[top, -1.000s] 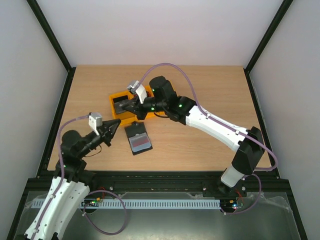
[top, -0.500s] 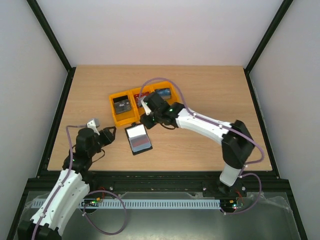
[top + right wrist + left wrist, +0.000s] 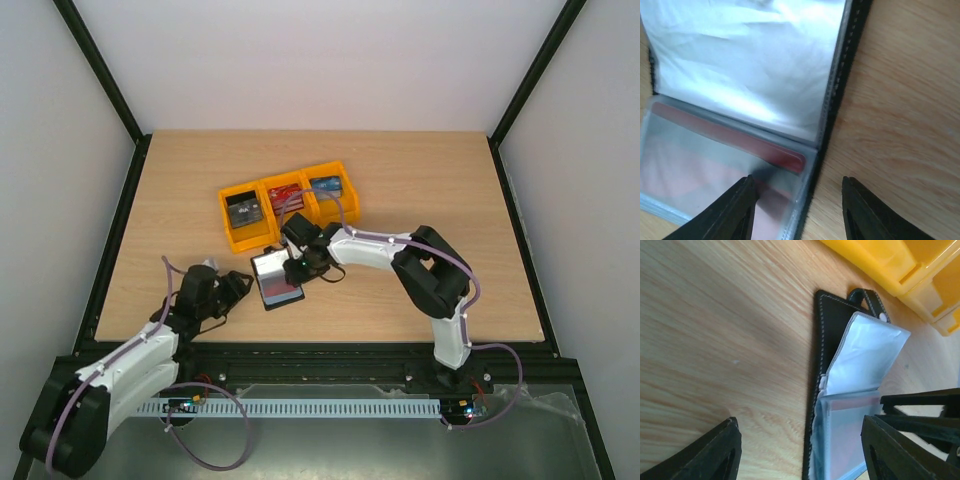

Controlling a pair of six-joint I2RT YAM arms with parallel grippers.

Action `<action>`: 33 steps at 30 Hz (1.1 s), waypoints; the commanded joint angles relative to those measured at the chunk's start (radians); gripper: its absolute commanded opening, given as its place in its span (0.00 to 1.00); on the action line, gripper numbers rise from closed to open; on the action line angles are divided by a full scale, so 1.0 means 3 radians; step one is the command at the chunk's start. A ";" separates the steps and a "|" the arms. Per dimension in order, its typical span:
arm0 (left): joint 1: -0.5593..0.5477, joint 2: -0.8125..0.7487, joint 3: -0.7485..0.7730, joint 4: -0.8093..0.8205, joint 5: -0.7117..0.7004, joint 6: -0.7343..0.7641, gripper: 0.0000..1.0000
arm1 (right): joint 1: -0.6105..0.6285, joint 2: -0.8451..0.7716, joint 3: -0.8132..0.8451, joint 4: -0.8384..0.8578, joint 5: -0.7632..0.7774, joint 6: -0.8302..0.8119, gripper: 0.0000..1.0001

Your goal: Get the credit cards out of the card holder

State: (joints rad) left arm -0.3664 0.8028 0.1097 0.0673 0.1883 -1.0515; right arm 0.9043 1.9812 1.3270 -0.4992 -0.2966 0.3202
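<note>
The black card holder [image 3: 277,280] lies open on the table, its clear sleeves facing up. A red credit card [image 3: 765,150] sits inside the lower sleeve. My left gripper [image 3: 243,284] is low at the holder's left edge, open, and its fingers straddle that black edge [image 3: 832,320] without touching it. My right gripper [image 3: 297,272] is open over the holder's right edge, one finger above the sleeve with the red card, the other above bare wood. Dark grey [image 3: 245,213], red [image 3: 285,194] and blue [image 3: 325,185] credit cards lie in the yellow bins.
A row of three yellow bins [image 3: 250,241] stands just behind the holder; its corner [image 3: 900,265] shows in the left wrist view. The right gripper's black fingers [image 3: 920,410] appear close at the holder's far side there. Black frame rails edge the table.
Both grippers went from shut to open. The right arm drew back from the bins down to the holder's right edge. The left arm dropped low and closed in on its left edge.
</note>
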 commanded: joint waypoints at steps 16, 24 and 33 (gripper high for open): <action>-0.0251 0.0751 -0.0143 0.0952 -0.0072 -0.0493 0.66 | 0.0125 0.0050 -0.0519 0.1150 -0.1396 0.0669 0.35; -0.0275 0.0651 -0.0141 0.1045 -0.0069 -0.0442 0.61 | 0.0128 -0.0099 -0.0550 0.1121 -0.1200 0.0732 0.33; -0.0071 0.0323 -0.0108 0.0342 -0.0387 -0.0452 0.62 | 0.0079 -0.0335 -0.0121 -0.0002 -0.0232 -0.0171 0.45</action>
State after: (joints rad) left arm -0.4076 0.9405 0.0830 0.3050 0.1104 -1.1778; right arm 0.9356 1.9331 1.2018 -0.3347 -0.5209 0.4286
